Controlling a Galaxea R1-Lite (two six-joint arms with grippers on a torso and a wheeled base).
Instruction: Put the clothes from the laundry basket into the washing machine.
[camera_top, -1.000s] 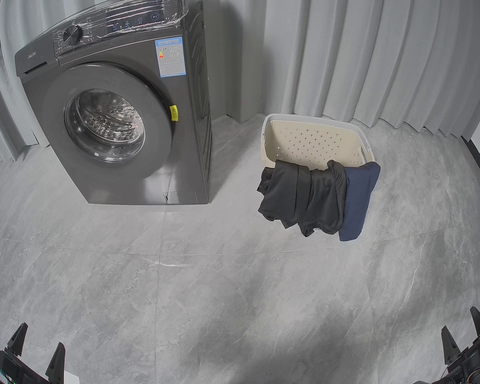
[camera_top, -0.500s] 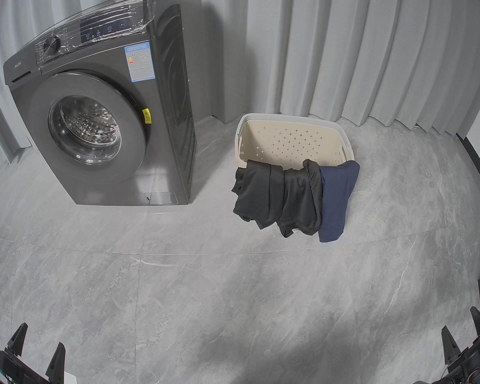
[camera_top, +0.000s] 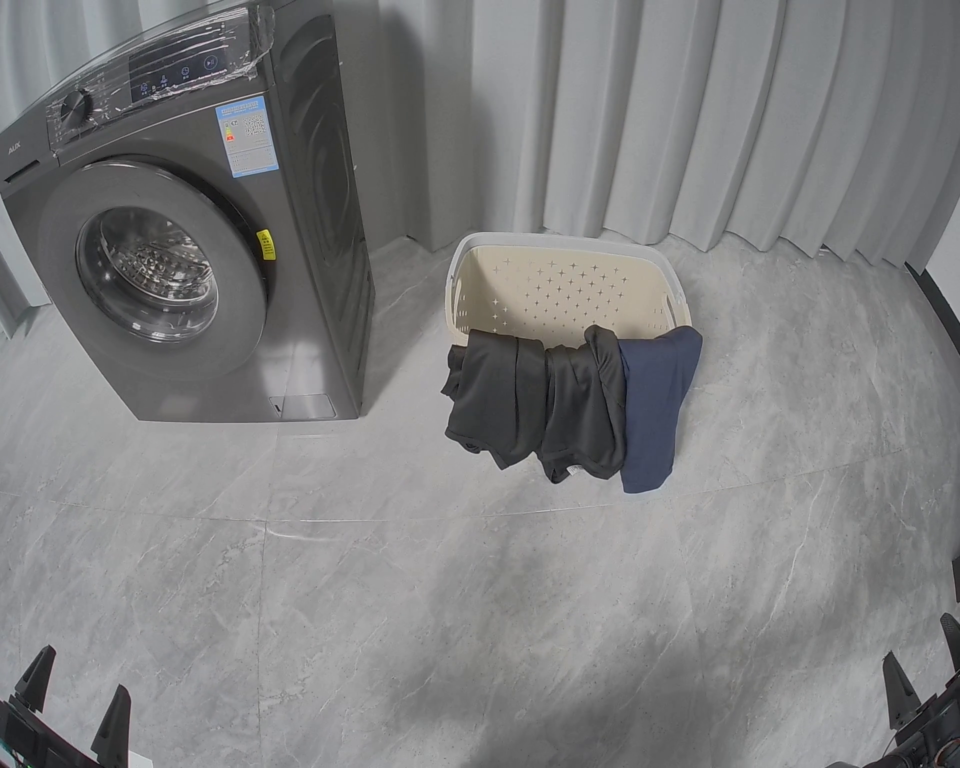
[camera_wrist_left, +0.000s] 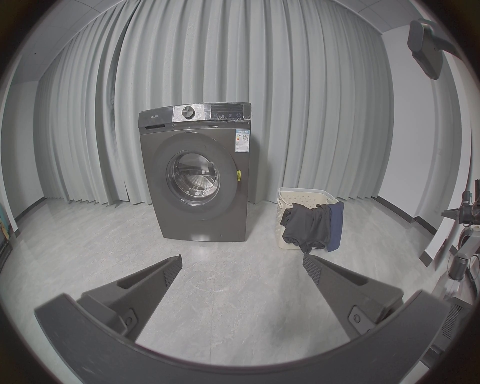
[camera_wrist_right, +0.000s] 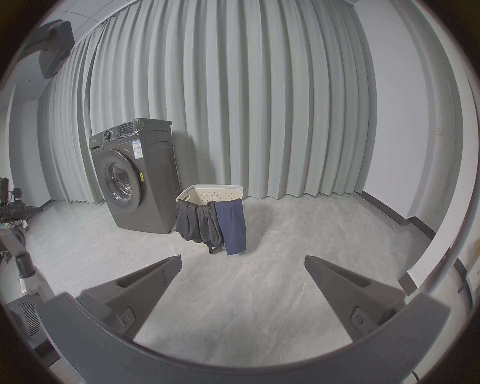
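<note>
Noting clothes (camera_top: 545, 400) hanging over near rim of laundry basket (camera_top: 568, 290), well ahead, row running crosswise; lying nearer right gripper (camera_top: 920, 645) than left gripper (camera_top: 82, 672); both gaping wide, holding nothing.

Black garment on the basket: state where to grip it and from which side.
Grip the black garment at the thick bunched fold where it crosses the basket's front rim, next to the blue cloth. Come down from above on the robot's side. The cloth humps up there, so fingers can probably close around it; lower down it hangs flat against the basket wall.
</note>
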